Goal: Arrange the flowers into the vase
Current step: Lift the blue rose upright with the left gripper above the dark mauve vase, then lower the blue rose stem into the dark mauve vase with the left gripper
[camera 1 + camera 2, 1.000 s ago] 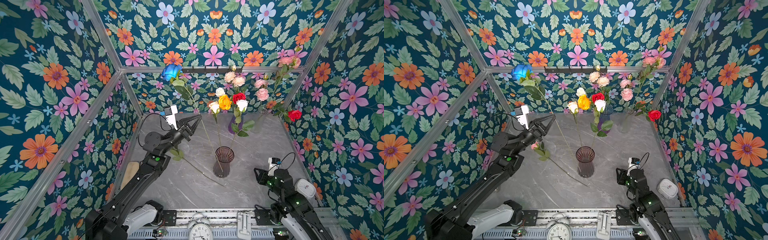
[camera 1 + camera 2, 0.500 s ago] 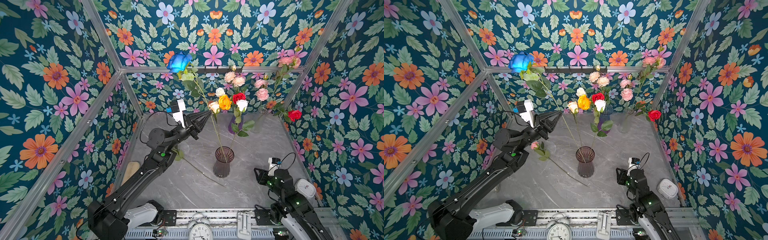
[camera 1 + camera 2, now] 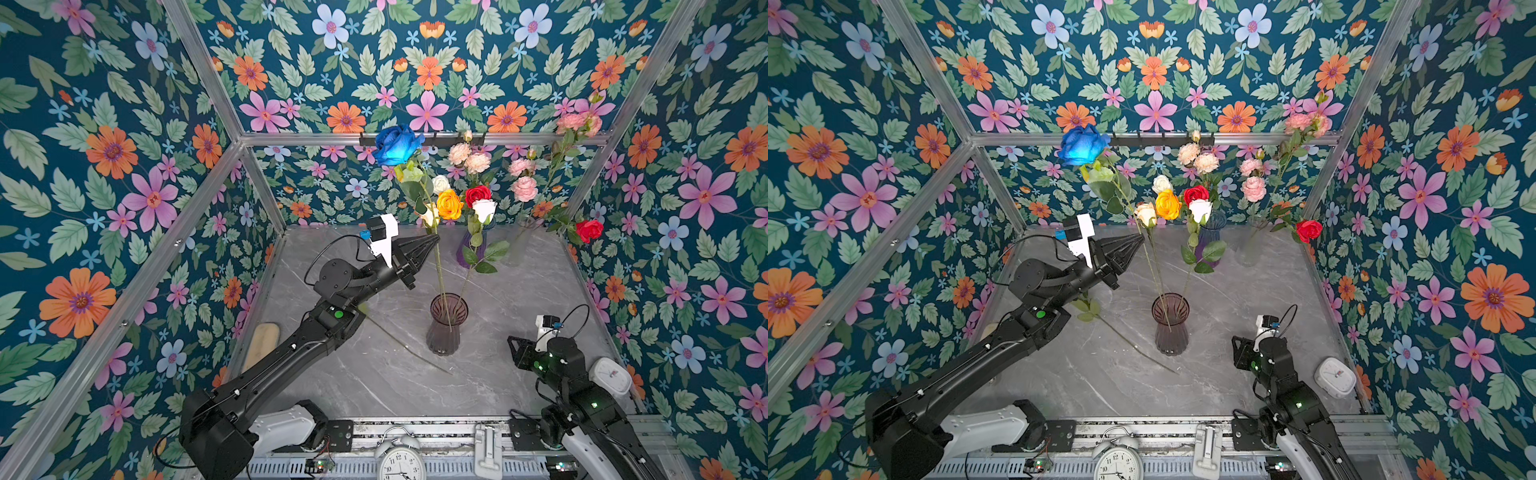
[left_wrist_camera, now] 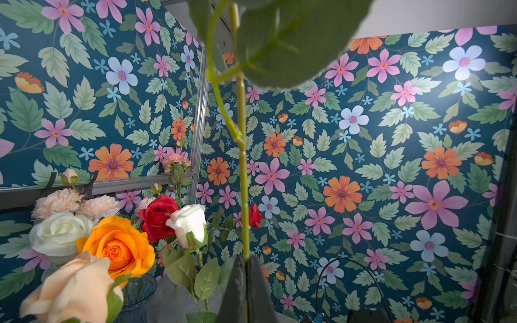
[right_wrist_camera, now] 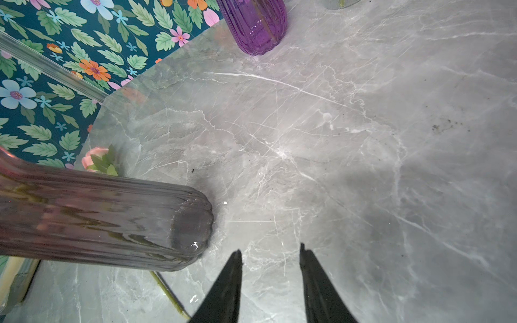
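Two grippers: left gripper reaches up mid-frame, pinching the blue rose stem above the vase; right gripper sits low, spread.

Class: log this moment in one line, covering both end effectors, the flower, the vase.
left end effector: shut on blue rose stem | stem end: inside vase | right end effector: open, empty, beside vase | pink flower: lying on table
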You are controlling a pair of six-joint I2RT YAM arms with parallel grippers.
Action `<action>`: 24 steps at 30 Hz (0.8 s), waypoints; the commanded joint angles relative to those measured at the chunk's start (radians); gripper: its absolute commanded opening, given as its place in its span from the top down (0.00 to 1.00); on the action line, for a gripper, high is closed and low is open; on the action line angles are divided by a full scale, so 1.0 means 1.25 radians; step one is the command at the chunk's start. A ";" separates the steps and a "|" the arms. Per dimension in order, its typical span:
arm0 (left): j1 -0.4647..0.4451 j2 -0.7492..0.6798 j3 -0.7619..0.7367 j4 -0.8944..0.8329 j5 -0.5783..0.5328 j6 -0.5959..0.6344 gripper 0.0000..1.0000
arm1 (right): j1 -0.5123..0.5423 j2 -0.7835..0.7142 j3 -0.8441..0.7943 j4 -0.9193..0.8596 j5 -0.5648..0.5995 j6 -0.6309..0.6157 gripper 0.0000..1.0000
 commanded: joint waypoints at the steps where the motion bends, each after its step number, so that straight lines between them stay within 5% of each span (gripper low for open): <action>1: -0.006 -0.008 -0.008 0.060 -0.012 0.058 1.00 | 0.000 0.003 -0.001 0.014 0.001 -0.003 0.62; 24: -0.008 -0.001 -0.016 0.011 -0.085 0.107 1.00 | 0.000 0.002 -0.001 0.013 0.002 -0.003 0.62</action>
